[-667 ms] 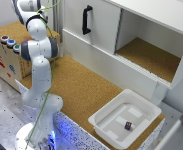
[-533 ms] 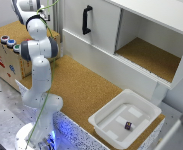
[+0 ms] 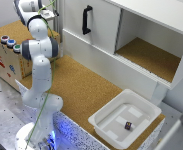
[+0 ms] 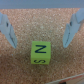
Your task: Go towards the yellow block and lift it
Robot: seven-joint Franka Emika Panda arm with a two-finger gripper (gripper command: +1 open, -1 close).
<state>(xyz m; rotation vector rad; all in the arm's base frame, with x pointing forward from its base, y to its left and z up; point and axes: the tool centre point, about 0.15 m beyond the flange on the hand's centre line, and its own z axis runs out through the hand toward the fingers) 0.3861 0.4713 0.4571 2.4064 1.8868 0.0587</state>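
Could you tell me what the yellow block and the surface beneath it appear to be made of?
The yellow block looks like painted wood or matte plastic: flat yellow-green faces, dark printed letters, no glare; the blur leaves it open. The surface under it appears to be cork: speckled tan-brown grain, matte. The gripper hangs open above the block.

A white rectangular plastic tub (image 3: pixel 109 127) sits at the 5 o'clock corner of the cork-surfaced tabletop (image 3: pixel 86 90), with a small dark cube (image 3: pixel 127 126) inside it. A white cabinet with a black vertical handle (image 3: pixel 85 20) and an open cork-lined compartment (image 3: pixel 148 56) occupies the 1 o'clock area. A cardboard box bearing round coloured buttons (image 3: pixel 10 43) stands at 9 o'clock.
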